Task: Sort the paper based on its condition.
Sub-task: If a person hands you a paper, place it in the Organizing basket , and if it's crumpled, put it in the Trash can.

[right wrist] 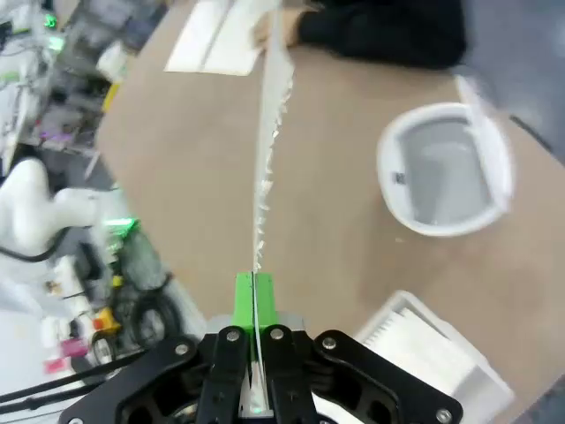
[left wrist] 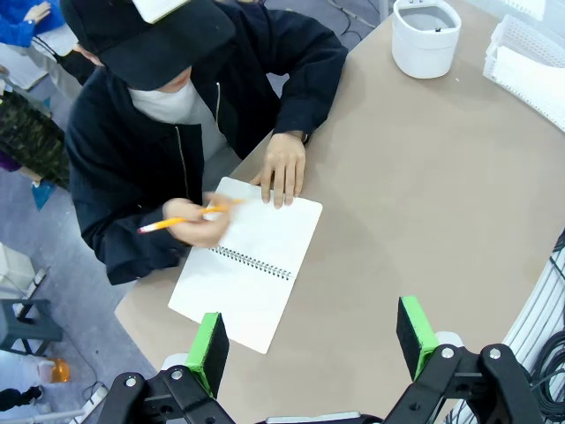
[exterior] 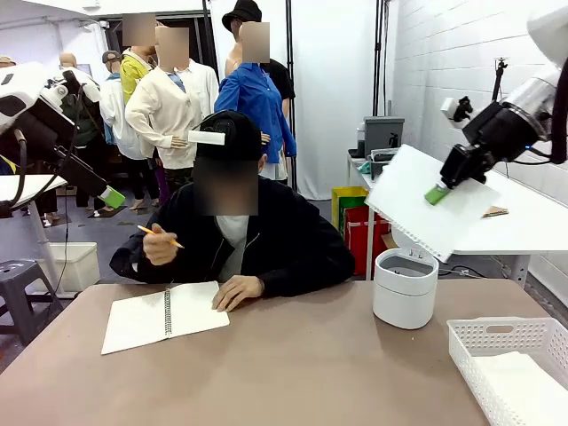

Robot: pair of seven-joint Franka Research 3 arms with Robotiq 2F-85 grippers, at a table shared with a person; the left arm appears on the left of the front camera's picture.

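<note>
I'm seeing the paper point(exterior: 404, 200) hanging tilted in the air with its ragged edge facing down, at 12 o'clock of the white bin point(exterior: 405, 297) and not touching it. My right gripper point(exterior: 437, 193) is coming in from 2 o'clock and pinching the sheet between its green pads. A white basket point(exterior: 497, 342) is sitting at 4 o'clock of the bin. The person's hand point(exterior: 161, 248) is holding a pencil point(exterior: 158, 235) over the spiral notebook point(exterior: 138, 319), at 9 o'clock. My left gripper point(left wrist: 313, 336) is hovering over the table by the notebook, jaws spread, gripping nothing.
</note>
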